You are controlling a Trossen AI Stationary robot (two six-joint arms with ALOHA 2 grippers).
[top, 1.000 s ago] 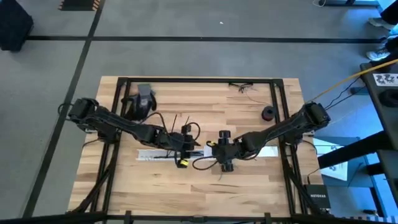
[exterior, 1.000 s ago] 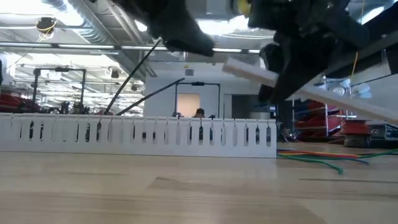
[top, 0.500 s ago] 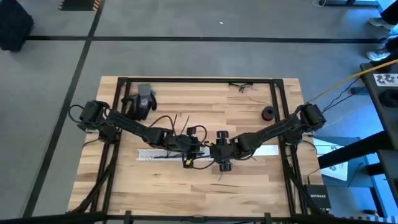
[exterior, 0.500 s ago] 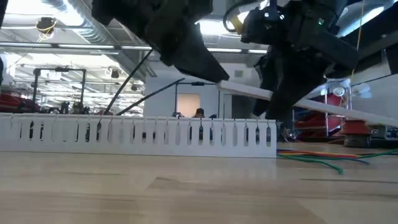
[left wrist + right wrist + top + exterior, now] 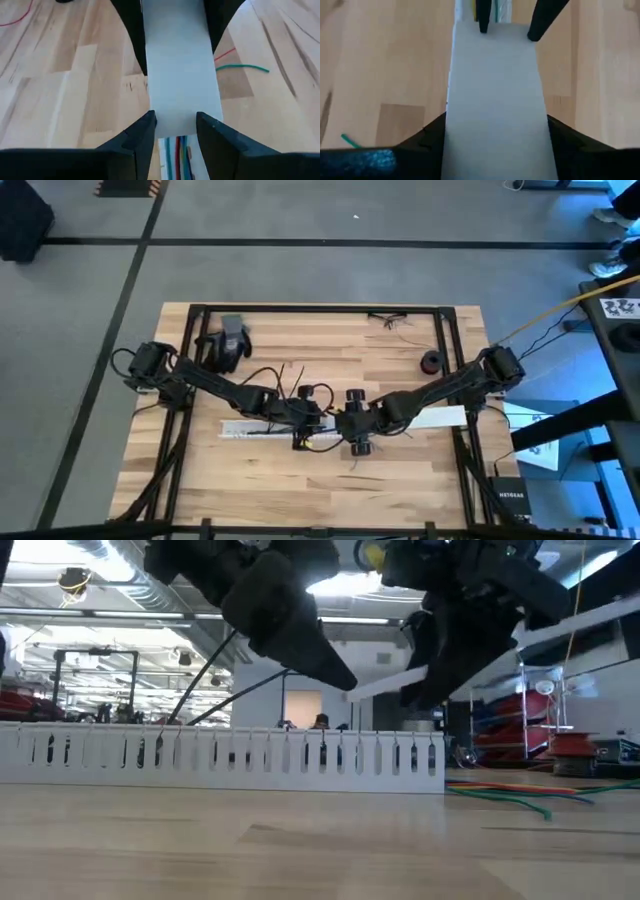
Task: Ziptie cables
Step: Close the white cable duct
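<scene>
A long white slotted duct (image 5: 245,430) lies on the table, with coloured wires (image 5: 176,155) inside it. Thin dark zip ties slant up out of the duct. My right gripper (image 5: 347,424) is shut on a flat white strip (image 5: 440,418) above the duct's right end. My left gripper (image 5: 318,418) is open. Its fingertips (image 5: 150,127) stand at the strip's left end (image 5: 180,127). I cannot tell whether they touch it. My right gripper pinches the white strip by its two long edges (image 5: 451,125) between its two fingers, a little in from the strip's left end. The fingers lie along the strip. The strip is lifted clear and tilted, its free right end (image 5: 600,615) higher than its left end.
A dark glove (image 5: 230,340) lies at the far left. A small black roll (image 5: 431,362) and thin loose wires (image 5: 395,320) lie at the far right. Green and orange wires (image 5: 520,802) lie on the table right of the duct.
My left gripper has gone toward the table's right edge, up to the strip's left end. The strip has tipped in my right gripper. It slanted down to the right before and now rises to the right, with its left end lower.
</scene>
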